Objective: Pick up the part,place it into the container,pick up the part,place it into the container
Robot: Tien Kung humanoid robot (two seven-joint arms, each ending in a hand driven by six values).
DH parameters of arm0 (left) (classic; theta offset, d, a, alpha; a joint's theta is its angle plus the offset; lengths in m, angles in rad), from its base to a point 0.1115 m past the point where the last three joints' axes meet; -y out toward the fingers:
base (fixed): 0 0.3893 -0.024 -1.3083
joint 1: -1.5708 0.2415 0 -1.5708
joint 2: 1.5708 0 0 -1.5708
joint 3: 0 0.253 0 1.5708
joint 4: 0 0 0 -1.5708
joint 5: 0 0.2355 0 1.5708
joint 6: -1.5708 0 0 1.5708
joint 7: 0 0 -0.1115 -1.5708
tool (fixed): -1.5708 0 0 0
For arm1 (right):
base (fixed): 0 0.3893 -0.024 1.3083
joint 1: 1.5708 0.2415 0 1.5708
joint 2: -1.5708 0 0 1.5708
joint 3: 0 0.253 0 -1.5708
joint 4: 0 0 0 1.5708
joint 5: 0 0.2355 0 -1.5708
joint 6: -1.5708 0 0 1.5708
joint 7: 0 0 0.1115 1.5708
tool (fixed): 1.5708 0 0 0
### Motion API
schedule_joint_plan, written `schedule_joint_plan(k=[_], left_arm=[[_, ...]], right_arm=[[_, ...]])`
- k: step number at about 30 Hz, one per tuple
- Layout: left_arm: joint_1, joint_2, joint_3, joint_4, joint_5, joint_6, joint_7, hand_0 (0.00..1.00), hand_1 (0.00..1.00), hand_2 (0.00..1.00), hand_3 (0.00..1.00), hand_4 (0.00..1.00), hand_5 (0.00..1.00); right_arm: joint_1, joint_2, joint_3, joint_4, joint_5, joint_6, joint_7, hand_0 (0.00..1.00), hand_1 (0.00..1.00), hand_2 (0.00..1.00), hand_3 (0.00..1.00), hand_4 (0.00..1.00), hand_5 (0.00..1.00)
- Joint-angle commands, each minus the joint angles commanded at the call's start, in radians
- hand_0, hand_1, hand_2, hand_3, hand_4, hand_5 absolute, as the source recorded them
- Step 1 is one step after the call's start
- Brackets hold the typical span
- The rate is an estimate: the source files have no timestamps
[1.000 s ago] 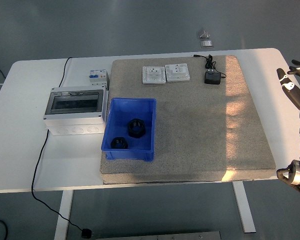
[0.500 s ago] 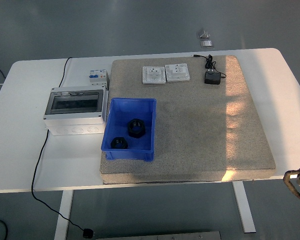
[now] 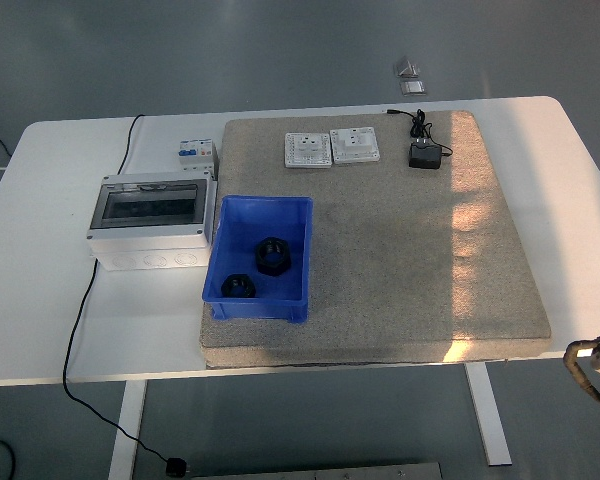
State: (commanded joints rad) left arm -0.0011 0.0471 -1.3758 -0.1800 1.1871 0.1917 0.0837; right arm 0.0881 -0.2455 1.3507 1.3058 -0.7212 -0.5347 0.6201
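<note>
Two black parts point(image 3: 274, 254) point(image 3: 238, 286) are lying inside the blue container point(image 3: 293, 212), which is sitting on the beige mat point(image 3: 410, 260) on the white table point(image 3: 60, 200). Only a sliver of the left hand is showing at the lower right edge, well away from the container and off the table; whether its fingers are apart or together cannot be told. A grey box point(image 3: 148, 222) is standing beside the container on the side away from the hand.

I see a blue container point(image 3: 259, 259) holding two black parts point(image 3: 273, 254), on a beige speckled mat point(image 3: 400, 250) over the white tabletop point(image 3: 70, 150).
</note>
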Motion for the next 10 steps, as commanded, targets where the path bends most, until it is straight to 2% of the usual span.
schedule_joint_plan(k=[5,10], left_arm=[[0.0,0.0,0.001,0.0,-0.001,0.001,0.0,0.719,0.687,0.635,0.754,0.839,0.998],[0.0,0.0,0.007,0.0,-0.005,0.001,0.001,0.719,0.687,0.635,0.754,0.839,0.998]], right_arm=[[0.002,0.002,-0.018,-0.007,0.094,0.017,0.006,0.692,0.461,0.413,0.306,0.825,0.29],[0.002,0.002,-0.018,-0.003,0.122,0.025,0.007,0.692,0.461,0.413,0.306,0.825,0.29]])
